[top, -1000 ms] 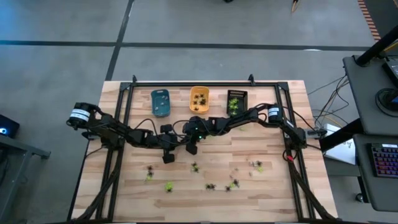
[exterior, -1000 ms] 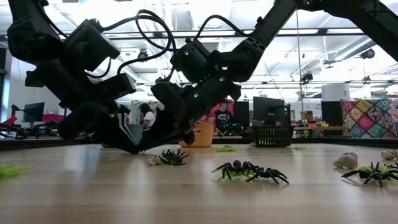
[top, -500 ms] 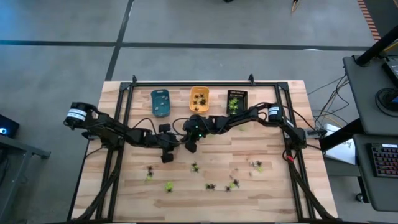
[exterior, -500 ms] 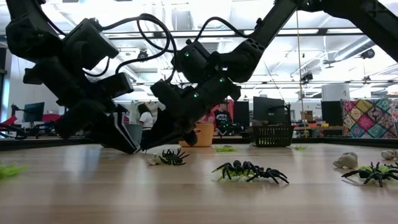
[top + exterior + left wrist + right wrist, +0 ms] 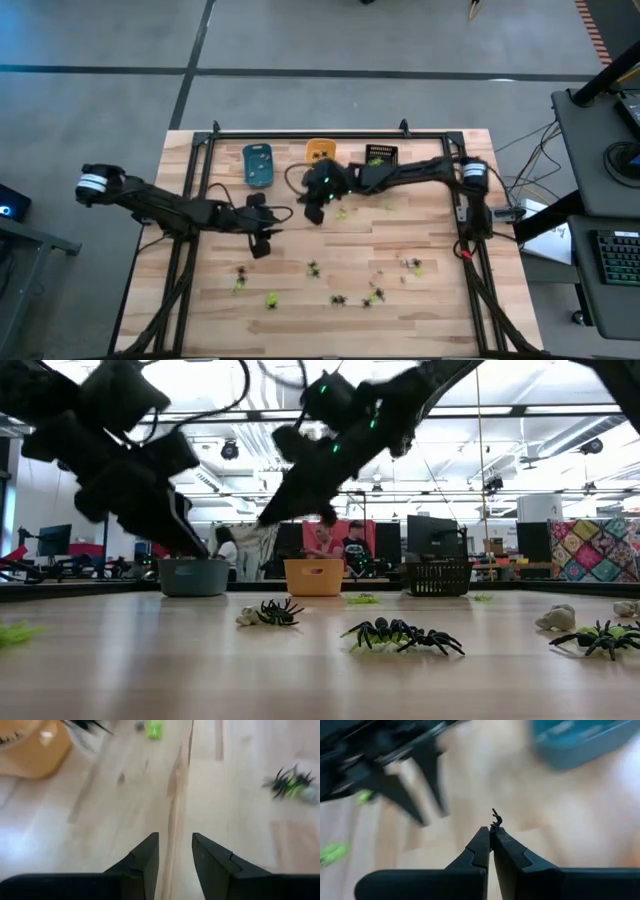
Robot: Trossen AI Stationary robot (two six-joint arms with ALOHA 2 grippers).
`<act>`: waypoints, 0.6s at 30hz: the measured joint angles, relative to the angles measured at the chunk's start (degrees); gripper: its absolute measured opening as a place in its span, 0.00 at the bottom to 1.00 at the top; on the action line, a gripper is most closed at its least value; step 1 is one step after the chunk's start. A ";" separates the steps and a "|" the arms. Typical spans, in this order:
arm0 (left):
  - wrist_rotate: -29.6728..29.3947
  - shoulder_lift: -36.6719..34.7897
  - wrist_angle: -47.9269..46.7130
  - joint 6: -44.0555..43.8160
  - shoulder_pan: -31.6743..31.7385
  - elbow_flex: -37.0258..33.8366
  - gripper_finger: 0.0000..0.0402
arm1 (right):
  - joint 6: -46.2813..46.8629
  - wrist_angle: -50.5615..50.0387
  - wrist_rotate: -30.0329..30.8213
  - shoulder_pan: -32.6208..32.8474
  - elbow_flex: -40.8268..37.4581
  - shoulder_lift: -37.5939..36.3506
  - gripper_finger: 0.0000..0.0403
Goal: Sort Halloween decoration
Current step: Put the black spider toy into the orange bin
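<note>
Wooden planks make up the table, which is carrying three small trays in a row along its far edge, with the orange tray in the middle as the handiest landmark. To one side of it is sitting the blue tray, to the other the black tray. Well nearer the camera than the orange tray, the Halloween decoration is lying scattered as tiny black and yellow-green spiders and pale skull-like lumps.

Carrying looks like the step in hand. The right pincer is hanging just in front of the orange tray, clenched on something tiny and dark, probably a black spider, though that is too small to confirm. The left pincer is hovering between the orange tray and the scattered spiders, released and holding nothing.

Next, the right pincer needs lining up over whichever tray takes that colour, then loosening; the left needs lowering over a loose spider.
</note>
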 joint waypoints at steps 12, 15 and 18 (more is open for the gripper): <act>-0.58 -7.25 0.01 -0.26 0.02 1.16 0.24 | -5.01 -6.69 14.42 -12.55 0.07 -6.35 0.02; -1.15 -7.39 -2.22 -0.81 0.02 3.52 0.24 | -4.32 -6.33 14.40 -15.32 0.07 -3.68 0.02; -1.50 -7.20 -9.03 -1.74 0.02 7.24 0.24 | -3.41 -5.77 14.02 -16.89 0.00 -1.19 0.02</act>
